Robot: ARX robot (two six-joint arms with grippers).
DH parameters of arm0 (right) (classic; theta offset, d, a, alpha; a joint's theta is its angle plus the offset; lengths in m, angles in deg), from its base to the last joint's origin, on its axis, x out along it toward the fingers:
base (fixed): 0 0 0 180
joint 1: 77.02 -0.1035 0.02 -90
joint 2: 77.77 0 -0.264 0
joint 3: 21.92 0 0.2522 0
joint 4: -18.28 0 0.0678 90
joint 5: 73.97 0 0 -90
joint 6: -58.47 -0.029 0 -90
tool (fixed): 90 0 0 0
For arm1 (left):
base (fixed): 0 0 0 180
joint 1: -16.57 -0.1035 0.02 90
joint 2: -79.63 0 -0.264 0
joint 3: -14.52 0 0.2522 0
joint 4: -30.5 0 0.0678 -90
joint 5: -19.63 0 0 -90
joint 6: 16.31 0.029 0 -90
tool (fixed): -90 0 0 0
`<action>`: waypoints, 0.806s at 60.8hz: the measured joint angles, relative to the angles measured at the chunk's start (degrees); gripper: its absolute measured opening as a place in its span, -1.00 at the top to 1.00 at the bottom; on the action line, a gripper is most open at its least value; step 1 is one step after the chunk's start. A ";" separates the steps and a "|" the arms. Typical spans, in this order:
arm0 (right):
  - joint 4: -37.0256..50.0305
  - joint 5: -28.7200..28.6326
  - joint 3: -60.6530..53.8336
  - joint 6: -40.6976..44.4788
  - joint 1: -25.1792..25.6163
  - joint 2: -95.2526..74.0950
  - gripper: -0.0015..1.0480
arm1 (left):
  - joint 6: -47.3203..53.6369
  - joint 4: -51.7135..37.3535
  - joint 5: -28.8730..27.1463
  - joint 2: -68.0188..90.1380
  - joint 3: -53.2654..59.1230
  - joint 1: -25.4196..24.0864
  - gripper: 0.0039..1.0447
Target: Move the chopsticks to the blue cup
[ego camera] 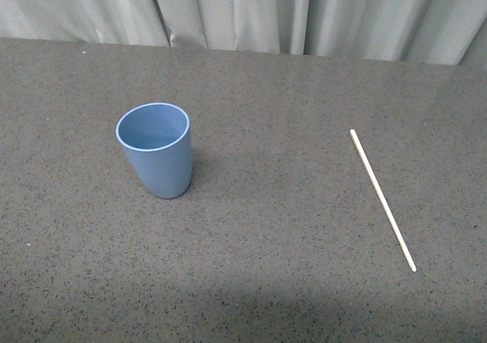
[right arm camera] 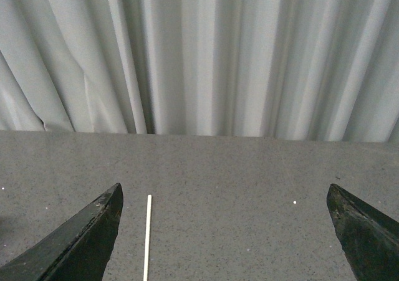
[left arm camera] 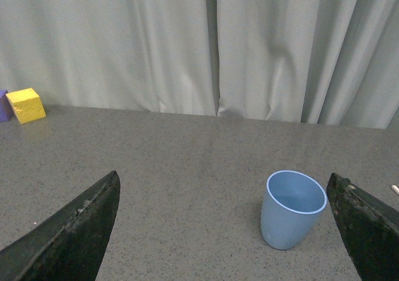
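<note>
The blue cup stands upright and empty on the grey table's left half; it also shows in the left wrist view. The cream-white chopstick lies flat on the table's right half, slanting from far-left to near-right; its far part shows in the right wrist view. Neither arm shows in the front view. My left gripper is open and empty, back from the cup, which stands near one fingertip. My right gripper is open and empty, above the table, the chopstick close to one fingertip.
A pale curtain hangs behind the table's far edge. A yellow block and part of a purple block sit at the far edge in the left wrist view. The grey speckled table spreads between cup and chopstick.
</note>
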 joint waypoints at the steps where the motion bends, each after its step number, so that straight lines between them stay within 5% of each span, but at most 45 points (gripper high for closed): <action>1: 0.00 0.00 0.00 0.00 0.00 0.00 -0.82 | 0.02 0.00 0.02 0.00 0.00 0.00 -0.88; 49: 0.00 0.00 0.00 0.00 0.00 0.00 -0.82 | 0.02 0.00 0.02 0.00 0.00 0.00 -0.88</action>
